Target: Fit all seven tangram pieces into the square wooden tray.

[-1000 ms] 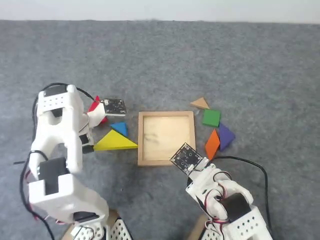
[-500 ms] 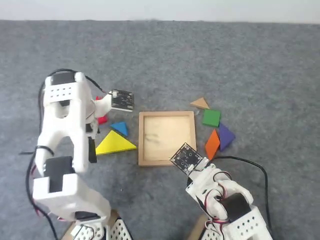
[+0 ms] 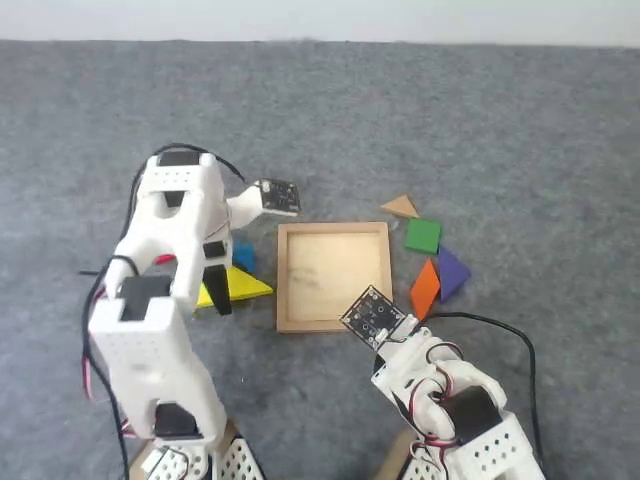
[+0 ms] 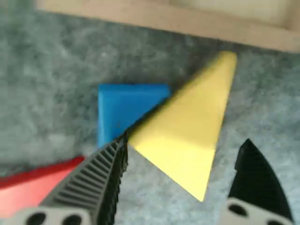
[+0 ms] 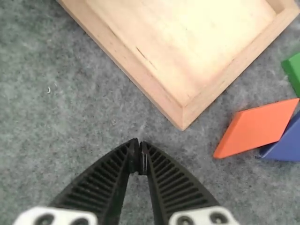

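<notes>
The square wooden tray (image 3: 283, 275) lies empty mid-table. Left of it sit a yellow triangle (image 3: 245, 285), a blue piece (image 3: 243, 255) and a red piece (image 3: 165, 260), mostly under the left arm. In the left wrist view my left gripper (image 4: 180, 164) is open above the yellow triangle (image 4: 187, 136), one finger on each side of it, with the blue piece (image 4: 126, 110) and red piece (image 4: 33, 185) close by. My right gripper (image 5: 139, 159) is shut and empty over the carpet, just off a corner of the tray (image 5: 154, 89).
Right of the tray lie a tan triangle (image 3: 400, 207), a green square (image 3: 422, 236), an orange parallelogram (image 3: 425, 288) and a purple triangle (image 3: 452, 272). The right arm (image 3: 430, 385) stands at the front. Grey carpet covers the table.
The left arm has swung right toward the tray and now hangs over the yellow and blue pieces, covering most of the red one. The right arm has not moved.
</notes>
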Controlling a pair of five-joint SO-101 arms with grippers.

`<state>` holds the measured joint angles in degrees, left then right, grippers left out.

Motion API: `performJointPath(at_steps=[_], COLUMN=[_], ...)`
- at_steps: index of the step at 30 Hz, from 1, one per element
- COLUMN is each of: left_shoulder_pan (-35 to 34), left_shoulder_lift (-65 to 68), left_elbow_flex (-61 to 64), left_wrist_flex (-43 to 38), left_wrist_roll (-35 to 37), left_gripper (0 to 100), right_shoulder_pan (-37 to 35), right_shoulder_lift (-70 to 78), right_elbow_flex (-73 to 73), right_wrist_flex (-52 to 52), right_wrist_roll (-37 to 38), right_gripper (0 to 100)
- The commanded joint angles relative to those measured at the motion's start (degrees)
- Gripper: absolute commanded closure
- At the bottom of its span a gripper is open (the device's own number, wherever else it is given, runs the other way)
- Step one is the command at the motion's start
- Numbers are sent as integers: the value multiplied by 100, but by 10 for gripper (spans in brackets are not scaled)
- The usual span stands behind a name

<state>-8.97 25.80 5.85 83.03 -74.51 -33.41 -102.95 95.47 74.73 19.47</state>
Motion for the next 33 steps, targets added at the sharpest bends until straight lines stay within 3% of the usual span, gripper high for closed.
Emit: performJointPath(at_steps=[1,12,19,33], left_shoulder_pan=[-149,-114,62,62], left_shoulder_lift=[97,149,193,202], left_elbow_flex=[-374,-286,-295,-84], left_wrist_flex=[167,167,149,-53], left_wrist_roll=[193,220,791,1011], left_gripper=[644,644,642,643], right_shoulder_pan=[-13,-13,-13,-13], right_shoulder_lift=[-84,-84,-84,-84], right_elbow_flex=[97,97,97,97], right_wrist_flex=[31,31,31,31], right_wrist_roll=[9,9,9,9], right_gripper=[990,990,990,990])
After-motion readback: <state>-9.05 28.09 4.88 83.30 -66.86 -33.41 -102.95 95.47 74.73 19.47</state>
